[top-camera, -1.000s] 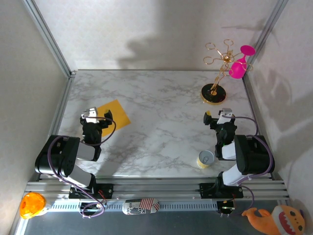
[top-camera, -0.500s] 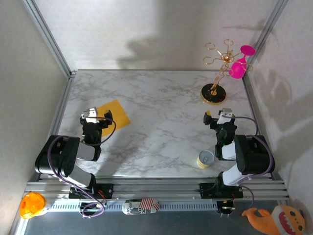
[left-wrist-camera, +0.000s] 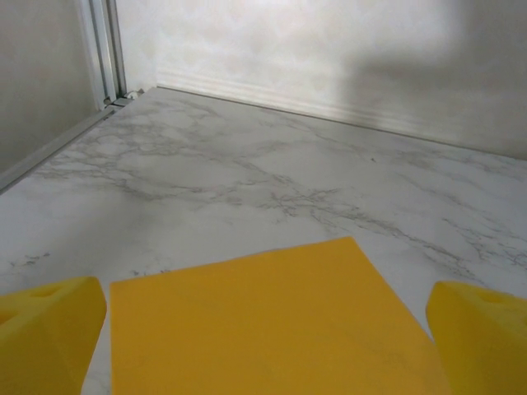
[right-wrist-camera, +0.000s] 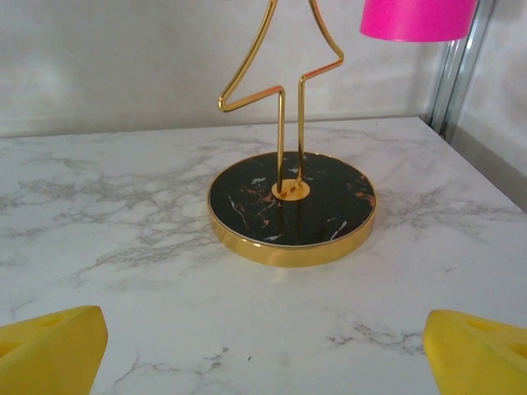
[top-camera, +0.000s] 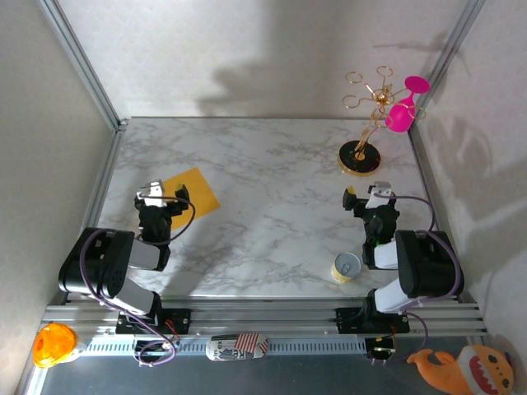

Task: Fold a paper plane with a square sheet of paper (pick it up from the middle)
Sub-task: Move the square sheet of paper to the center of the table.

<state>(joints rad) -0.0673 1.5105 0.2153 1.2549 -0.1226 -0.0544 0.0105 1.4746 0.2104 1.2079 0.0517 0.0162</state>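
- Top external: square sheet of paper (top-camera: 198, 189) flat on the left of the marble table (top-camera: 272, 214), its near corner hidden by the left gripper (top-camera: 167, 195). Right gripper (top-camera: 366, 197) over bare marble, between a gold stand (top-camera: 361, 158) hung with a pink glass (top-camera: 402, 115) and a small can (top-camera: 346, 267).
- Left wrist: yellow fingers (left-wrist-camera: 49, 325) spread wide, gripping nothing, tips cut off. Sheet between them, near edge cropped.
- Right wrist: fingers (right-wrist-camera: 478, 350) equally wide, nothing clamped. Stand's black base ahead, glass cropped.
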